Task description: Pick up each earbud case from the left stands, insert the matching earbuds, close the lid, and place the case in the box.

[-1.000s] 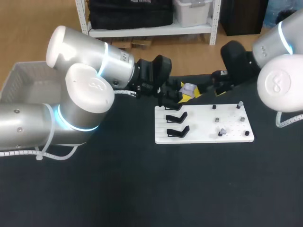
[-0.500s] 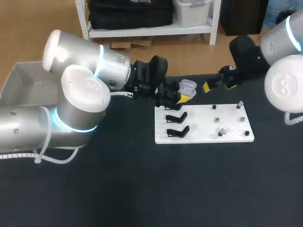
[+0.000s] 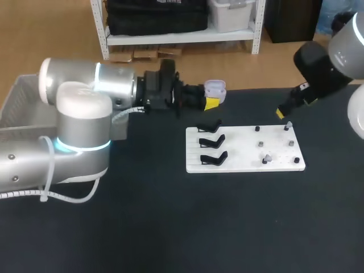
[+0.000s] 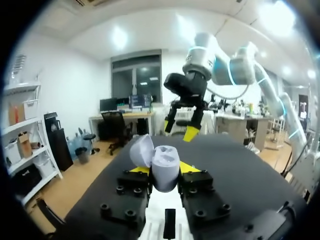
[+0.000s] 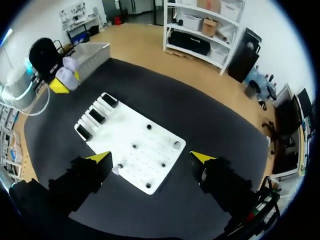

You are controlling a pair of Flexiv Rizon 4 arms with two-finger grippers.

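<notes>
Left pincer pinches a small lilac earbud case, lid open, above the far edge of the black bench. Right pincer hangs spread above the white pegged board. Likely next: fetching 1 matching earbud and seating it squarely

1. Earbud case: pale lilac, lid swung open, held upright off the table between the yellow tips of the left gripper, beyond the board's far edge.
2. Stands: three, black, in a column on the left part of the white board.
3. Earbuds: two small pale pieces on the board's right part; detail too small to tell.
4. Box: pale slatted bin at the table's far left.
</notes>
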